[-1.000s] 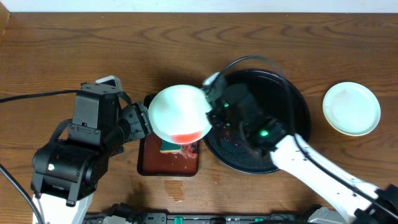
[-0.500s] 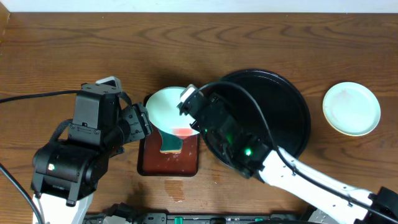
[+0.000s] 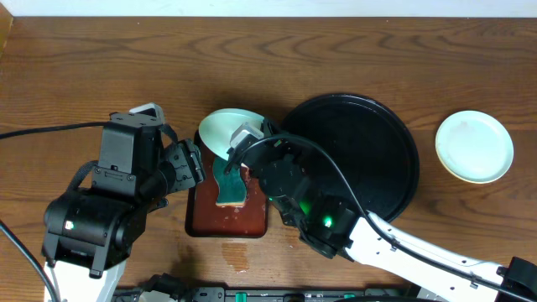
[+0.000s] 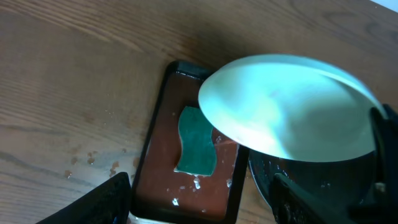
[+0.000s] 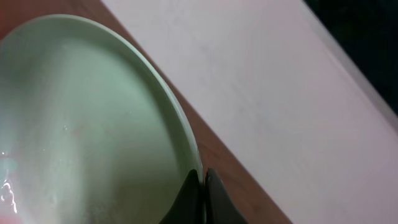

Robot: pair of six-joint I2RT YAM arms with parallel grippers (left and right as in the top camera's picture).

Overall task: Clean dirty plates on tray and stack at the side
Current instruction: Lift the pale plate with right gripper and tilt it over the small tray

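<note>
Plate [image 3: 223,129], mint-white, rim pinched in right gripper [image 5: 200,186], lately raised and tipped toward sponge [image 3: 230,188], wiping judged imminent; left gripper [image 4: 200,194] agape, empty.

Setting: robot test bench, lab-type, as we read it. Evidence we log: bare wood-grain table [image 3: 84,67]; pale wall [image 3: 268,7] along its far edge; left arm [image 3: 101,210] and right arm [image 3: 419,252] mounted at the near edge; loose cable [image 3: 50,128] crossing the left edge.
</note>
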